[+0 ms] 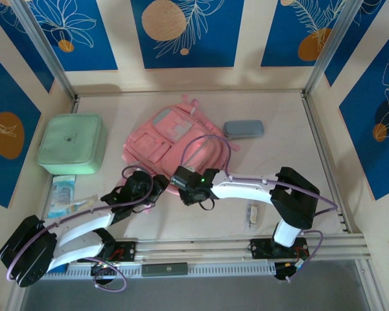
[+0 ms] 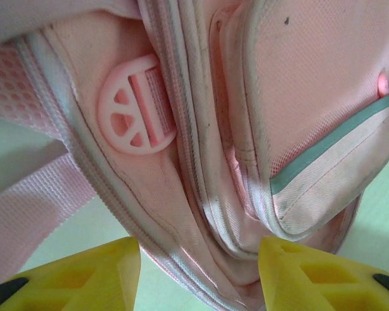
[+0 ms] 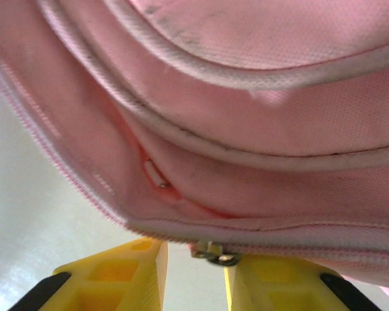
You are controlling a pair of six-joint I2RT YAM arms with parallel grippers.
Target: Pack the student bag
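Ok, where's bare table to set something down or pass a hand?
Widest bare patch: right of the bag, between the pouch, the right arm and the rail. Also a strip behind the bag and a narrow lane between case and bag. Crowded at the bag's near edge, around the left gripper and right gripper.

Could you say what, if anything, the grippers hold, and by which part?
No hold shows: the right gripper stands parted at the zipper pull of the student bag, the left gripper open around its edge.
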